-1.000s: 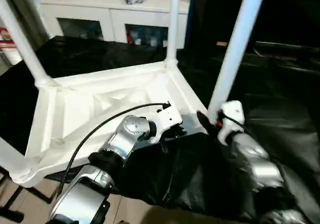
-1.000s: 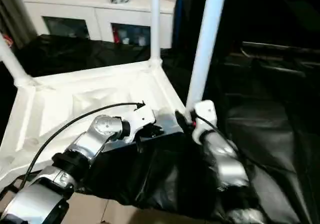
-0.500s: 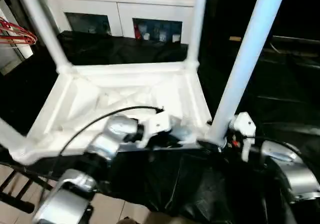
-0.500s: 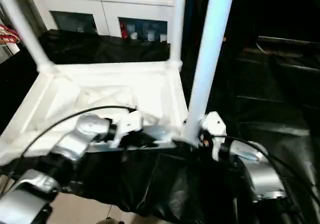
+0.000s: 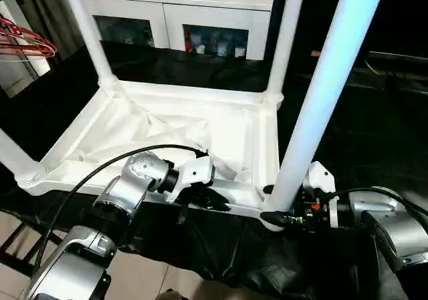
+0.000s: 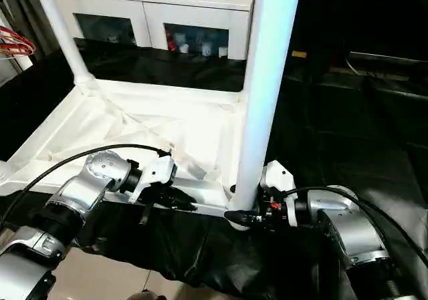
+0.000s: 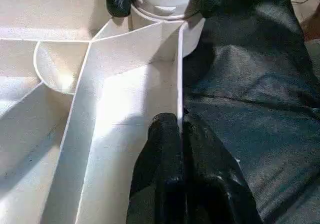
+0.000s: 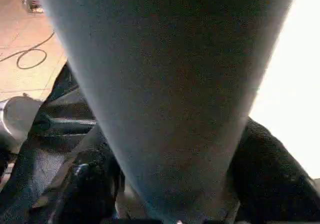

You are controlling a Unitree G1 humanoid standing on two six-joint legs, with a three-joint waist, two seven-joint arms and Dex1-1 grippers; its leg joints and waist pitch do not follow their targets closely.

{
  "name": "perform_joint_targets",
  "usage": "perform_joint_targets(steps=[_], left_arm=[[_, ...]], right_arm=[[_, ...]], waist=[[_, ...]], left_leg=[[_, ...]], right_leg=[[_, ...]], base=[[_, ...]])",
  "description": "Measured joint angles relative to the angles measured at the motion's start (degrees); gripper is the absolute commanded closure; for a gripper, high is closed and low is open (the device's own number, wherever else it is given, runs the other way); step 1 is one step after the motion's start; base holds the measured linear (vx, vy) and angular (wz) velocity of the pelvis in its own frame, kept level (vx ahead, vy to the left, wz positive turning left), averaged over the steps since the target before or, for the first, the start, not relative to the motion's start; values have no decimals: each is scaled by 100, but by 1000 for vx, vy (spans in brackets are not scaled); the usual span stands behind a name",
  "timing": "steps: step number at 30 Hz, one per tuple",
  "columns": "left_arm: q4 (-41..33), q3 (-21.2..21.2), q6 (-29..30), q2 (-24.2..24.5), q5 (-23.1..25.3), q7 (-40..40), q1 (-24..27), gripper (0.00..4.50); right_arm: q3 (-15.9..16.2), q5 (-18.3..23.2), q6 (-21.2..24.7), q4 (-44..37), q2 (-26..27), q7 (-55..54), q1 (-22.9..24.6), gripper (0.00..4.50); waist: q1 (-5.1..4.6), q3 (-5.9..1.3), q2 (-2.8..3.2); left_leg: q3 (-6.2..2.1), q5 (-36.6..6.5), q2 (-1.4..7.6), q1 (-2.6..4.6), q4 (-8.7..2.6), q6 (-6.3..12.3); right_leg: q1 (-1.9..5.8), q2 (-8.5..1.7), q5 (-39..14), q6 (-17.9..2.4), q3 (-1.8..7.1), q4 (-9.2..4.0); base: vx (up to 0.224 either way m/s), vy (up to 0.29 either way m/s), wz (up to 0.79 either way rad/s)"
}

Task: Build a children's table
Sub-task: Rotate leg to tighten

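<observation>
Left gripper [image 7: 181,134] pinched tight on near edge wall of the upside-down table top [image 5: 160,136]. Right gripper [image 5: 281,214] clamps the near right leg [image 5: 314,106] at its base. Table sits on black cloth [image 5: 374,133], cabinet [image 5: 180,13] behind.

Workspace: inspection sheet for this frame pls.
Surface: black sheeting covers the bench.
Job's things: table top lies ribbed side up; legs stand in its corners, nearest leg upright in its socket.
Clutter: nothing seen.
Grippers: left tool shut on the top's near rim; right tool straddles the nearest leg's base.
Cables: black cable arcs over the left forearm.
Surroundings: white cabinet behind; red hangers at left.
</observation>
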Motion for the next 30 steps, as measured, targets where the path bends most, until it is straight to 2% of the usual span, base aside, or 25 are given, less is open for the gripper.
perform_joint_targets(steps=[7,13,17,20,25,30], left_arm=[[7,-7,3,-10,-5,-31,0,450],[134,21,3,-99,28,193,-23,450],[292,94,40,-265,199,756,-114,450],[478,141,154,-442,294,1245,-228,450],[729,240,267,-802,548,2253,-370,450],[750,239,300,-1041,659,2804,-372,450]], right_arm=[[-25,91,112,-45,7,14,71,200],[-237,115,104,-36,250,-277,225,201],[-510,31,82,154,608,-1134,206,202],[-697,-180,-37,381,953,-1923,94,202],[-965,-591,-218,869,1713,-3726,-223,202],[-1081,-833,-188,993,2142,-4927,-392,202]], waist=[[4,3,-4],[24,2,-3],[-17,3,-6],[-60,6,-17],[-185,7,-25],[-207,5,-23]], left_leg=[[1,-1,2,-7,26,0],[1,-1,3,0,29,-1],[3,-1,2,14,26,-2],[2,7,0,26,16,-16],[-2,8,-3,28,12,-17],[-2,8,-6,27,10,-17]], right_leg=[[3,-2,0,0,3,6],[11,-3,2,-2,3,13],[16,-3,12,-8,6,15],[17,-3,6,11,7,13],[16,-3,7,15,8,9],[17,-3,9,16,13,5]], base=[[0,0,0],[0,0,0],[0,0,0],[0,0,0],[0,0,0],[0,0,0]])
